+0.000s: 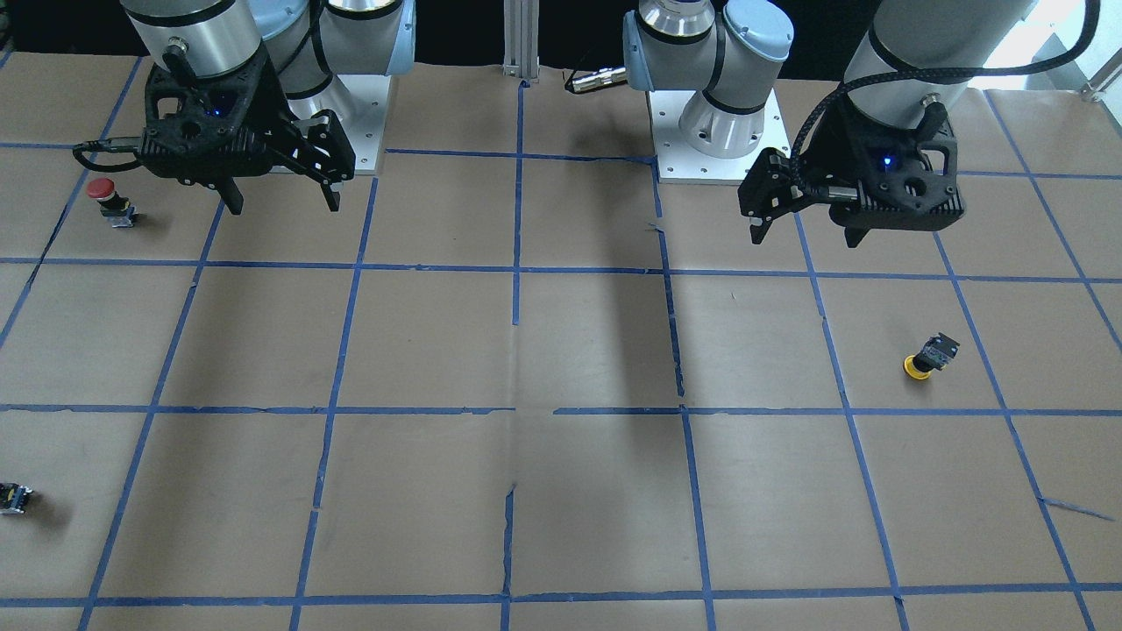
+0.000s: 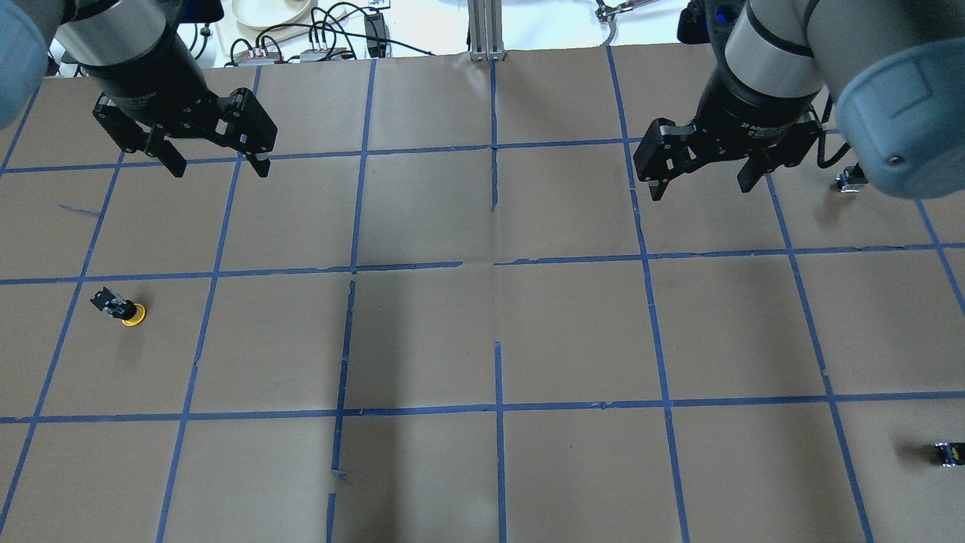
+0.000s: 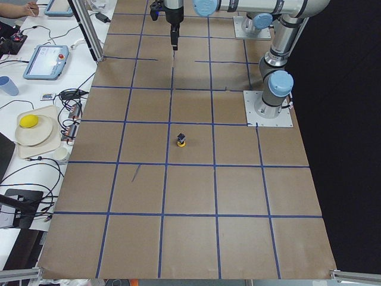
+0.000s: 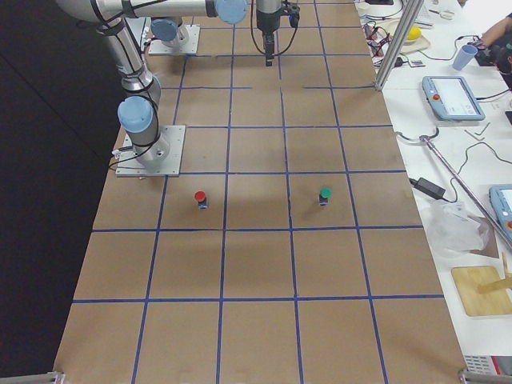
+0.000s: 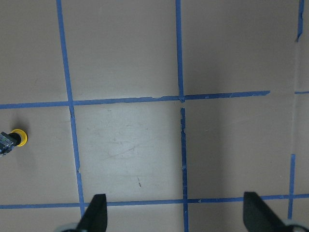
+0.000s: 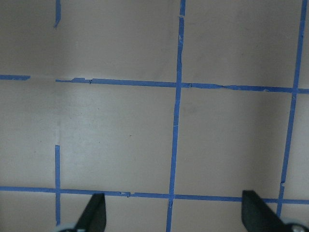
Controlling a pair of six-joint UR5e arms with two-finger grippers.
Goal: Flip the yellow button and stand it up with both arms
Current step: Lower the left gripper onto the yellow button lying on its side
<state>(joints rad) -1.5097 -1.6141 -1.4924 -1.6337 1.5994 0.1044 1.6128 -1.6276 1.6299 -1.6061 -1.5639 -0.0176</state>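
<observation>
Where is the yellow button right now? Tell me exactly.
In the overhead view the yellow button lies on its side near the view's left edge, lower left of the open left gripper and clear of it.

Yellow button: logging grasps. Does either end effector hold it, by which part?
Nothing is held: the left end effector and right end effector are open; the yellow button lies free.

Here's the tally: two arms, the left arm [image 2: 113,45] and the right arm [image 2: 776,53]. Two grippers, the left gripper [image 2: 219,170] and the right gripper [image 2: 700,188]. On the bench [image 2: 490,339], three push-buttons: one yellow button [image 2: 122,308], one red button [image 1: 110,200] and one green button [image 4: 325,194], both well apart from the yellow button.
</observation>
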